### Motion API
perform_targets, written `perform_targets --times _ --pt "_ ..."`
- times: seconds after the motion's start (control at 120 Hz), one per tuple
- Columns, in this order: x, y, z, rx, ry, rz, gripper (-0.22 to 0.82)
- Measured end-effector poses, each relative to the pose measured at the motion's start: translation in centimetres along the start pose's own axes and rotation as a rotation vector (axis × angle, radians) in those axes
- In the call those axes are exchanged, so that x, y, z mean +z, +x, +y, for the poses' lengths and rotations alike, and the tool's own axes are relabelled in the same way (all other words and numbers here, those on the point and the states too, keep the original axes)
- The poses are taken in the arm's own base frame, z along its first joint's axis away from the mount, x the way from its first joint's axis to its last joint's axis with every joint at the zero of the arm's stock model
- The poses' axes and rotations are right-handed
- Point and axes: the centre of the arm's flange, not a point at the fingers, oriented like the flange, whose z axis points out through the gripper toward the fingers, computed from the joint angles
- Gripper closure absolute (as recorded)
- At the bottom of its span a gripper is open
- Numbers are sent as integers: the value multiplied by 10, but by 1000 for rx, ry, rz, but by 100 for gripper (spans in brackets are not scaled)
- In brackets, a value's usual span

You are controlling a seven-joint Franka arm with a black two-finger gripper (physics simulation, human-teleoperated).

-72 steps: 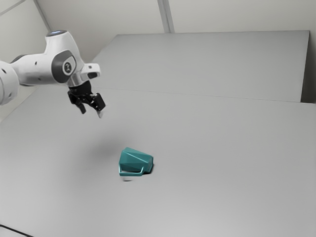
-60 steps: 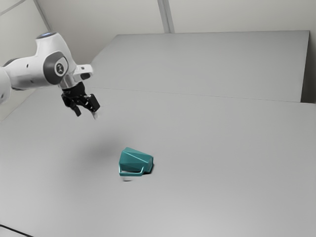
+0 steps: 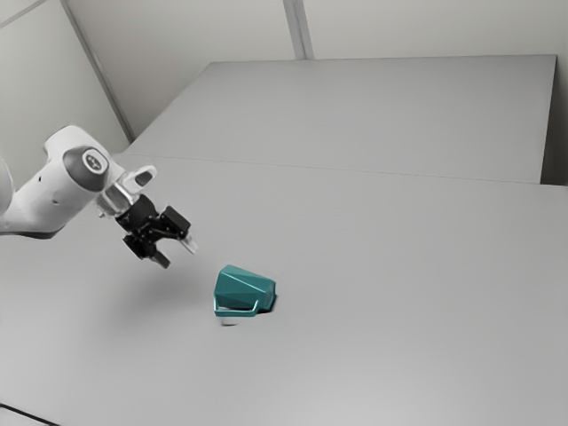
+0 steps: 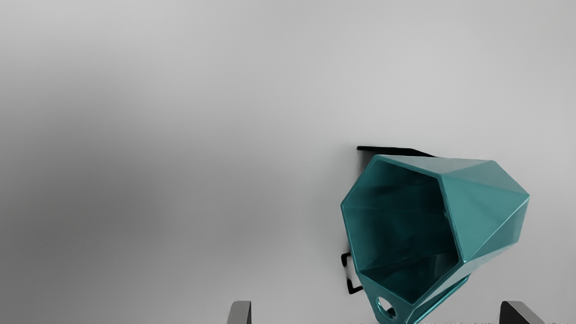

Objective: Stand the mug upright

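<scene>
In the exterior view, you had your gripper (image 3: 177, 252) at the left of the frame, spread wide and holding nothing, while the teal mug (image 3: 245, 287) lay on its side, lower left of the centre.

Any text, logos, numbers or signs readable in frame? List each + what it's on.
No readable text.
Emblem on the arm: too small to read.
Mug: no lettering on the faces that show.
Table: no lettering or numbers seen.
</scene>
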Motion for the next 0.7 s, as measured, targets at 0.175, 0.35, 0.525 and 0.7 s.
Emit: perform_targets --times 0.175,0.35,0.525,0.7 --pt "21 -7 -5 -27 -121 7 0" --pt "49 -2 11 7 -189 -10 0" --pt "71 1 16 30 -235 -17 0" --pt "87 4 16 42 -271 -18 0"
